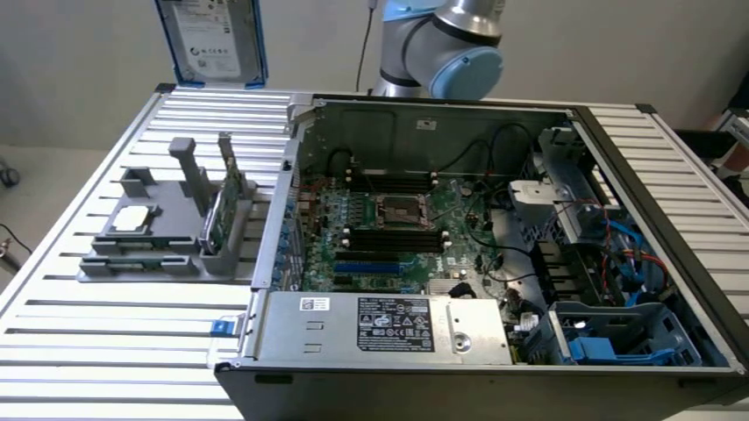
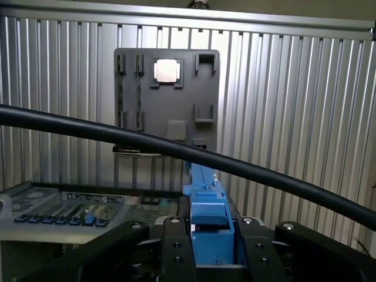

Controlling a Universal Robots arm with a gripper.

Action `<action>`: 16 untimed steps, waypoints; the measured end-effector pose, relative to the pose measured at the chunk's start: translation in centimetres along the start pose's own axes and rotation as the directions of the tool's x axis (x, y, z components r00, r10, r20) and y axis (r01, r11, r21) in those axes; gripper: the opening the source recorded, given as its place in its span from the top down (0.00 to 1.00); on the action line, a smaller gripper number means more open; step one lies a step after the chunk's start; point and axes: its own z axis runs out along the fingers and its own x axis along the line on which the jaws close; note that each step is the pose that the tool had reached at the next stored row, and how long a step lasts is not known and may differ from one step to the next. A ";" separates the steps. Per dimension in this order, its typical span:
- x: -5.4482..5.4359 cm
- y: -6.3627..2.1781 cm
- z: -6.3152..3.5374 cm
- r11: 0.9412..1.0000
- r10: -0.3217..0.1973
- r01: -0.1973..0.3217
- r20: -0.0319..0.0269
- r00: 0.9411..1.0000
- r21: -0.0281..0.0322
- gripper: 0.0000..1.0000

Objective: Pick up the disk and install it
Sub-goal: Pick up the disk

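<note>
The disk, a silver-grey drive with a white label in a blue carrier frame, hangs upright in the air above the far corner of the table, at the exterior view's left. In the wrist view its blue carrier edge runs between my black fingers. My gripper is shut on it from both sides. The robot arm rises behind the open computer case.
The open computer case lies on the slatted metal table, with a blue drive bay at its near corner. A grey holder carries a CPU chip and a green card. A black cable crosses the wrist view.
</note>
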 end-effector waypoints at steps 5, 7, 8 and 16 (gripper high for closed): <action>0.8 -2.23 -0.61 1.000 0.000 0.000 0.001 1.000 0.000 0.67; 1.1 -3.12 -0.73 1.000 0.000 0.000 0.001 1.000 0.000 0.67; 1.3 -3.60 -0.78 1.000 0.000 0.000 0.001 1.000 0.000 0.67; 2.7 -7.13 -0.92 1.000 0.000 0.000 0.001 1.000 -0.003 0.67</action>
